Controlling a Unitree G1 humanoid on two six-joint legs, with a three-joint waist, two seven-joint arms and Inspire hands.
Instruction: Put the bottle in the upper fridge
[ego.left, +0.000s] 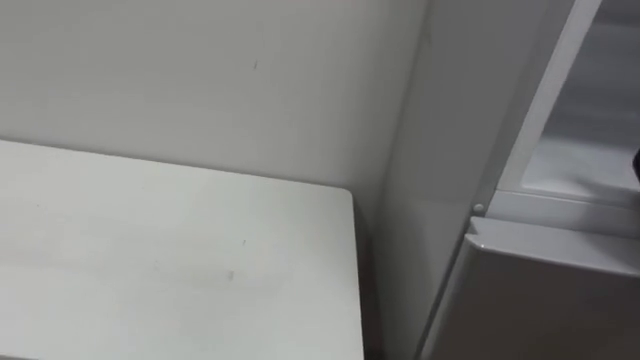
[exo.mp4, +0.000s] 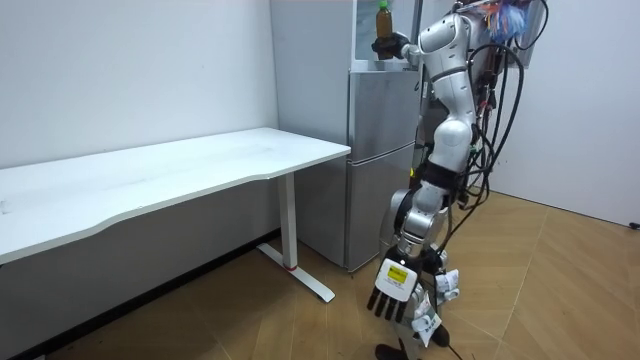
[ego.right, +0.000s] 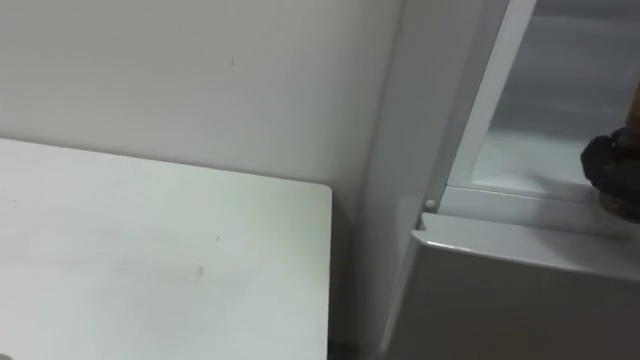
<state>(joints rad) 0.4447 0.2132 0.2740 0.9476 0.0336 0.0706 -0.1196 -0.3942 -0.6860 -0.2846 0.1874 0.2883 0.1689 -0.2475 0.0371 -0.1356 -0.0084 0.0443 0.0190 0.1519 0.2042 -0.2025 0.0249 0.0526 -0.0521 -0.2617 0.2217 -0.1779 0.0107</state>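
- R hand raised high at the fridge front, fingers clenched round the lower part of the bottle; in the right eye view its dark fingers sit at the pic's right edge, just over the front ledge of the upper compartment
- bottle stands upright, long axis vertical, cap up, body rising straight out of the top of the grasp
- bottle is at the open mouth of the upper compartment, by its front edge; can't tell if the base rests on the compartment floor or hangs just above it
- key relation: compartment floor lies ahead of and under the R hand, pale and bare towards its left wall; judged next move = short push inward past the front edge, set base down, then let go
- judged risk: a bottle this tall tips easily if released before the base is flat
- lower door shut, directly under the ledge, apart from the hand
- L hand hangs low by the legs, fingers relaxed and straight, holding nothing, well apart from the bottle, so R arm is the one to finish
- robot stands close up to the fridge, facing it; white table to its left, near corner just beside the fridge side, nothing on it
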